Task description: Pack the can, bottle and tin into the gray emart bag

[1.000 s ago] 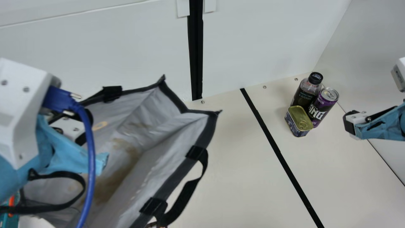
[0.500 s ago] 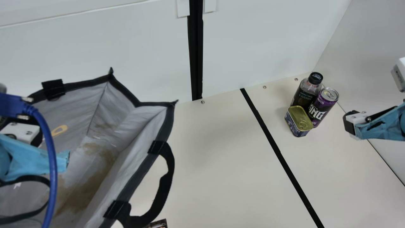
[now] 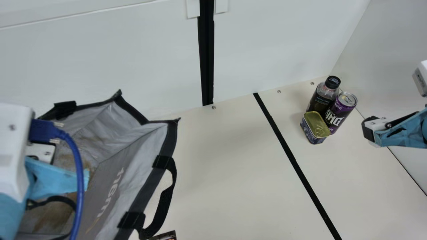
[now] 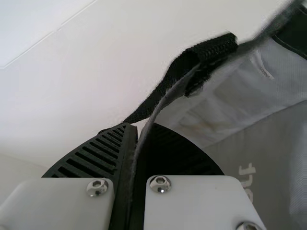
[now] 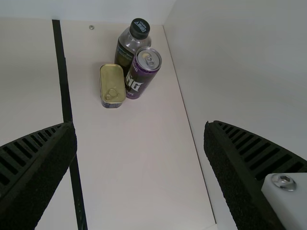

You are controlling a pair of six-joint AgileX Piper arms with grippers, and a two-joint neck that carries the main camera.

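One pincer (image 3: pixel 41 151) grips bag rim (image 4: pixel 162 104), left wrist view

Gray bag (image 3: pixel 146 143); purple can (image 3: pixel 338 111); gold-topped tin (image 3: pixel 315 126).

Bright, diffuse light; a faint, soft shadow lies on the flat cream bench (image 3: pixel 233 186) beside the gray fabric bag (image 3: pixel 143 150).

The emart bag (image 3: pixel 148 143) is at the left; on the tabletop's (image 3: pixel 227 173) far right, the bottle (image 3: pixel 318 102) stands behind the tin (image 3: pixel 314 124), the can (image 3: pixel 339 110) just right of both.
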